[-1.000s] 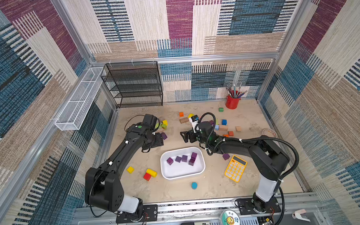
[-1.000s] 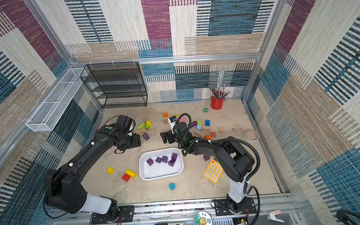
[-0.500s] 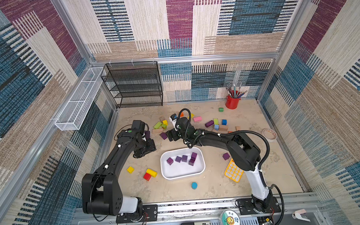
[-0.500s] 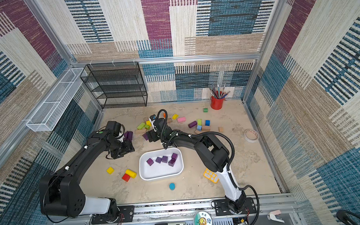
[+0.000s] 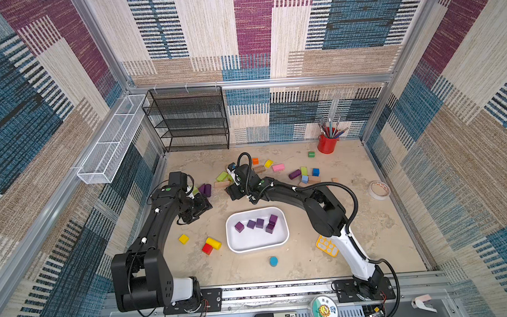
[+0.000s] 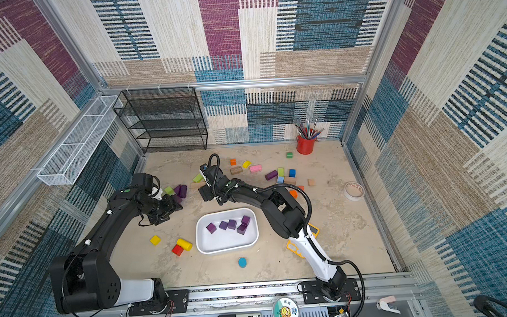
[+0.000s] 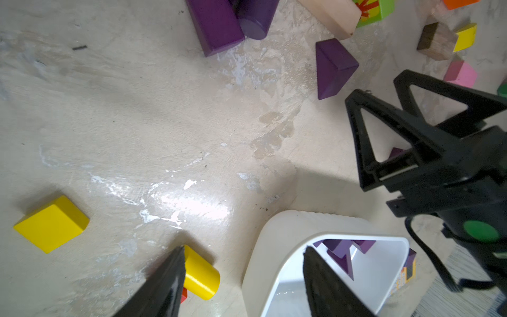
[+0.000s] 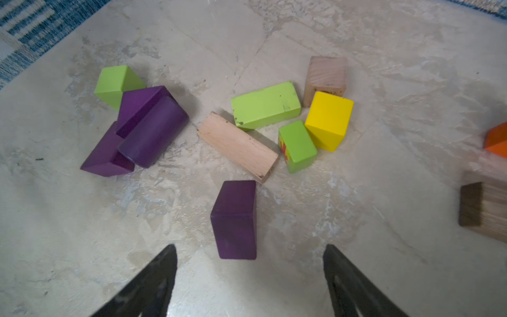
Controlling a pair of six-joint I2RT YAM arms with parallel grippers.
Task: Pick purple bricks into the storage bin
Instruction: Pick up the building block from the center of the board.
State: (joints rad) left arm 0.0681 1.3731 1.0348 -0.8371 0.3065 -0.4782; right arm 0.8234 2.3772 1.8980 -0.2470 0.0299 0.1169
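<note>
Hovering low with right gripper (image 8: 249,245) jaws spread wide, empty, purple wedge (image 8: 235,219) flat on floor at fingertips, ungripped. Holding left gripper (image 7: 244,247) jaws parted too, empty, near bin (image 7: 274,233) corner. Showing 5 bricks (image 5: 259,223) inside bin, 3-piece purple cluster (image 8: 153,131) touching green cube (image 8: 115,82).

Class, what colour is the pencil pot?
Red; the pencil pot shows best in a top view.

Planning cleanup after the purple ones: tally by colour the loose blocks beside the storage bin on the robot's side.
Yellow: 2 (yellow cube, yellow cylinder)
Red: 1 (red cube)
Blue: 1 (blue round block)
Total: 4
</note>
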